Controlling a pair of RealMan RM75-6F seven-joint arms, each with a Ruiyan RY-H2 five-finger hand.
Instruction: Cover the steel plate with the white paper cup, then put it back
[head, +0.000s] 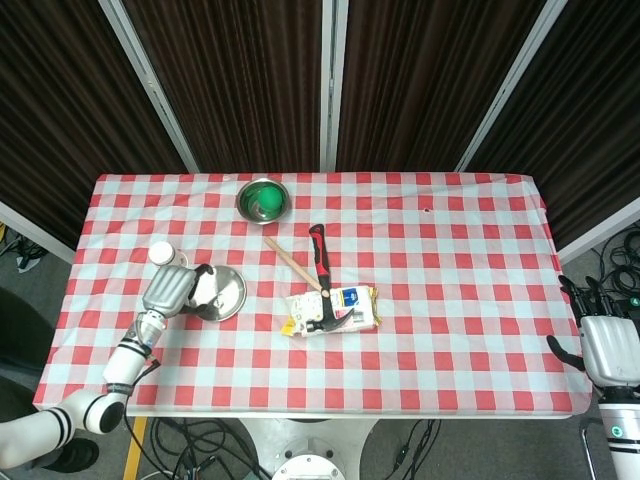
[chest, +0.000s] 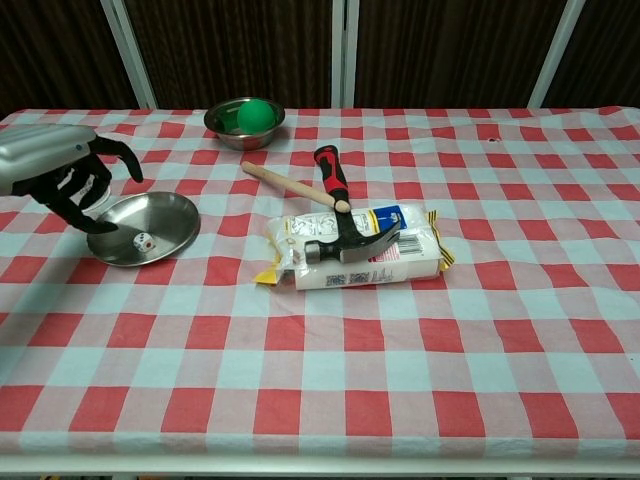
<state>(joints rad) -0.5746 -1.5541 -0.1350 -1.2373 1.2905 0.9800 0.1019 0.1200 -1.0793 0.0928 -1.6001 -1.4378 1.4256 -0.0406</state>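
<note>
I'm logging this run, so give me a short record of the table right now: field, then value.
cup: white paper cup, upside down, far side of the left hand
plate: steel plate, uncovered
left hand: above the plate's left edge, fingers apart, holding nothing
right hand: off the table's right edge, holding nothing
other: hammer on a packet; bowl with green ball
</note>
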